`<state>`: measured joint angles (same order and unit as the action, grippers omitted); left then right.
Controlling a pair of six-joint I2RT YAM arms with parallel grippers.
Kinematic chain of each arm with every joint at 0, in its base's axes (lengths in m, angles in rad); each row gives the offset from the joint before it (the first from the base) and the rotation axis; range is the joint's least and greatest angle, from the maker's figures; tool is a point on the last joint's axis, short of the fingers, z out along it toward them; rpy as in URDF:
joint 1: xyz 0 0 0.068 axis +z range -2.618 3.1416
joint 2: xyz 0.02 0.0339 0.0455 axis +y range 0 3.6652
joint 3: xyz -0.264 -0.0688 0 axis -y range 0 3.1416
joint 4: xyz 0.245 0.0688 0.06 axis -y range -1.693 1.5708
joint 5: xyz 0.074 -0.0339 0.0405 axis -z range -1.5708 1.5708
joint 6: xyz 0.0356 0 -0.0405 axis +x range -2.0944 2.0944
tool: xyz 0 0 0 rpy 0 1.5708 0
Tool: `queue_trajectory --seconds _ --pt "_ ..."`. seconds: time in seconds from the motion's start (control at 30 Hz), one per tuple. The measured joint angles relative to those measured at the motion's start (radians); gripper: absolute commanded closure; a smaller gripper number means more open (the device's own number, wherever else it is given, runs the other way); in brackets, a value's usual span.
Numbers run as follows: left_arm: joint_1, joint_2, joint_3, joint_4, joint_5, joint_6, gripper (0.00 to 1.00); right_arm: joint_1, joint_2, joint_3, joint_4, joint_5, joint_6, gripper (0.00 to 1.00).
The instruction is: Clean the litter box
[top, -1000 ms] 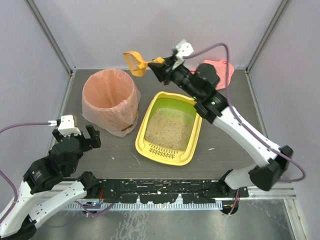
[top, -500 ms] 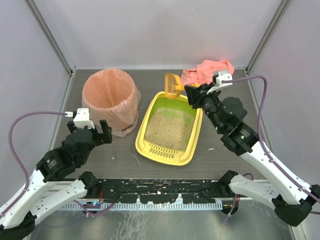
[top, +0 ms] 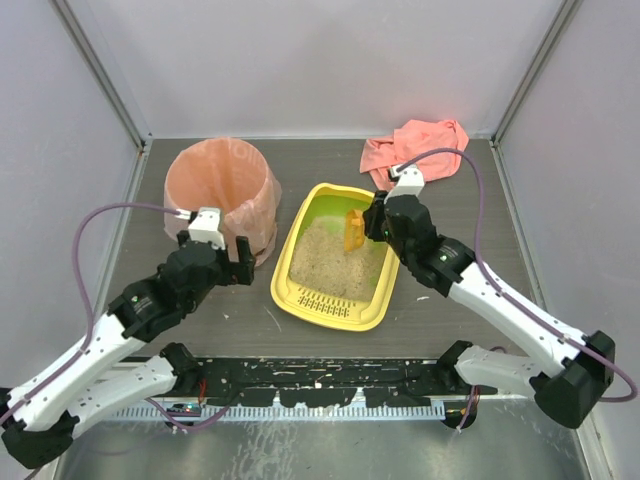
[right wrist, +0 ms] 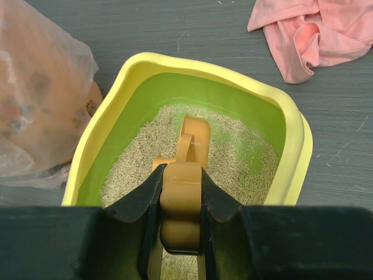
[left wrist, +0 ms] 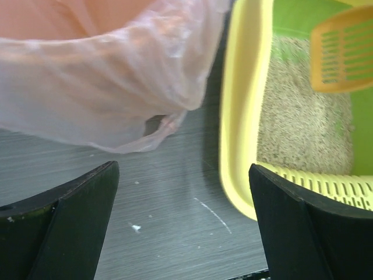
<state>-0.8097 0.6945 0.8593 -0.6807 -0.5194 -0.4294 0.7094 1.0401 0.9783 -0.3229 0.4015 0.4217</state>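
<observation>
Right hand (top: 369,225) lowered the orange scoop (top: 353,230) toward the litter box (top: 330,318); left hand (top: 215,262) moved closer

One litter box (top: 330,302), scoop (top: 354,230), bin (top: 258,215), cloth (top: 415,145)

Narrow gap between bin (top: 255,215) and litter box (top: 330,306); scoop (top: 353,230) is above box's far end.

The litter box (top: 283,268) sits mid-table (top: 520,240), with the bagged bin (top: 220,190) just left of it and a cloth (top: 415,145) behind to the right. The scoop (top: 354,229), held in the right claw (top: 368,228), moves above the box. The left claw (left wrist: 182,169) hangs before the bin.
</observation>
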Motion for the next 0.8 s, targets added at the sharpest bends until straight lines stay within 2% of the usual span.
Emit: queue_trajectory --seconds 0.2,0.4,0.6,0.8 --pt "-0.001 0.151 -0.023 0.138 0.132 0.001 0.17 -0.033 0.184 0.017 0.094 -0.01 0.0 0.99" --pt "-0.009 0.311 -0.026 0.262 0.206 0.01 0.23 -0.128 0.366 0.067 0.197 -0.089 0.01 1.0" --pt "-0.015 0.415 -0.029 0.341 0.237 0.027 0.33 -0.207 0.472 0.144 0.236 -0.245 0.045 0.99" --pt "-0.016 0.479 -0.047 0.398 0.261 0.031 0.43 -0.212 0.528 0.192 0.232 -0.36 0.056 0.99"
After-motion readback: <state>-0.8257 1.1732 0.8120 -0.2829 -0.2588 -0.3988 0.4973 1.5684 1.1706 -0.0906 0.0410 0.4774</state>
